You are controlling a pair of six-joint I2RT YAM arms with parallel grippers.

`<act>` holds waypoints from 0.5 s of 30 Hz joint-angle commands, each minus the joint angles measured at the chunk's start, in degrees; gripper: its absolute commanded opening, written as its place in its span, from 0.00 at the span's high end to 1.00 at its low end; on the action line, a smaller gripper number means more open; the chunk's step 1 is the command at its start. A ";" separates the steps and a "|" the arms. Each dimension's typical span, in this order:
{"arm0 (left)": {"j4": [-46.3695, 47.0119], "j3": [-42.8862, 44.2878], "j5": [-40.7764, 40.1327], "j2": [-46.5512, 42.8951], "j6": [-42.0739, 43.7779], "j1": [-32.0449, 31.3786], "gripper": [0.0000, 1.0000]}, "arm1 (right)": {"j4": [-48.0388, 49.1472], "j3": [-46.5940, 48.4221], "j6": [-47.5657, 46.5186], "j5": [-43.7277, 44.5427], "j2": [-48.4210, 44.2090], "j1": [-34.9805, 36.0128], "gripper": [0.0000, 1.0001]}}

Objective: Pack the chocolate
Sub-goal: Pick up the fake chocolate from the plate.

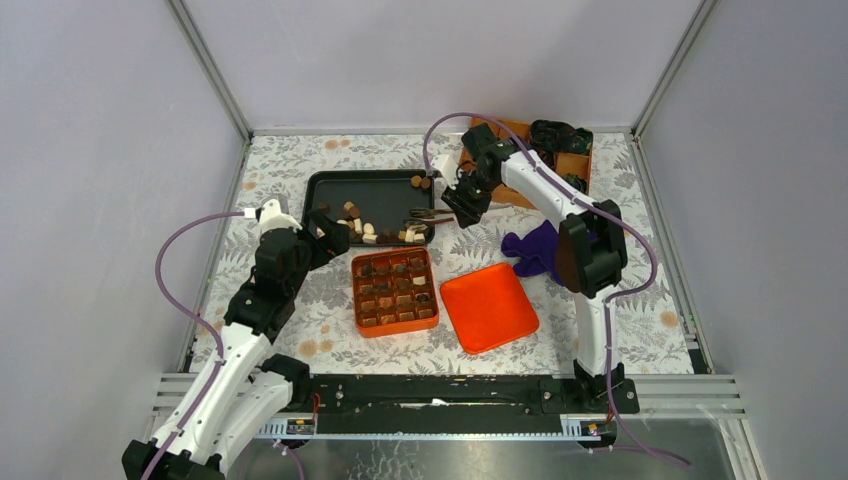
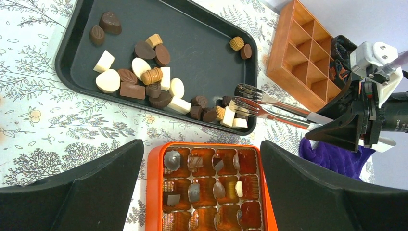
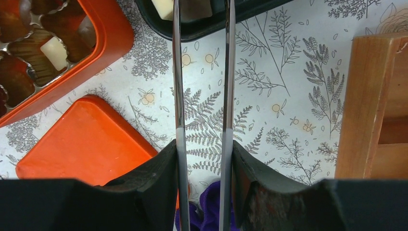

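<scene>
A table [image 1: 300, 170] under a leaf-print cloth stands inside pale grey walls. Most of the chocolate [image 2: 152, 75] lies loose in a black tray [image 1: 372, 178] at the upper centre of the top view. The pieces, dark, light brown and white, are bunched along the tray's lower edge, with two more near its upper right corner.

The left gripper [image 1: 332, 228] sits at the tray's lower left with its jaws spread wide and nothing between them. In its wrist view the loose pieces lie beyond the fingers, and an orange box [image 1: 357, 295] fills the gap between them. Some of the box's cells already hold pieces.

The right gripper [image 1: 457, 205] is just right of the tray, clamped on metal tongs [image 2: 269, 103]. The forked tips reach over the tray's lower right corner, just beside the pieces there. In the right wrist view a brown piece shows between the two arms at the top edge, but I cannot tell whether they touch it.

An orange lid [image 1: 488, 306] lies flat just right of the box. A purple cloth [image 1: 532, 247] is bunched below the right arm. A wooden grid box [image 1: 575, 162] sits at the upper right, and dark bundles [image 1: 555, 135] lie at its far end.
</scene>
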 commanded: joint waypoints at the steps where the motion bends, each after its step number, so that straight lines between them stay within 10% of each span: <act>1: 3.09 -0.43 0.59 0.00 -0.30 0.55 0.01 | -0.19 3.86 -0.69 1.75 0.76 -0.15 0.55; 15: 4.04 0.16 1.60 1.69 0.00 1.00 0.01 | -0.86 7.86 -0.27 2.27 3.79 -0.06 0.62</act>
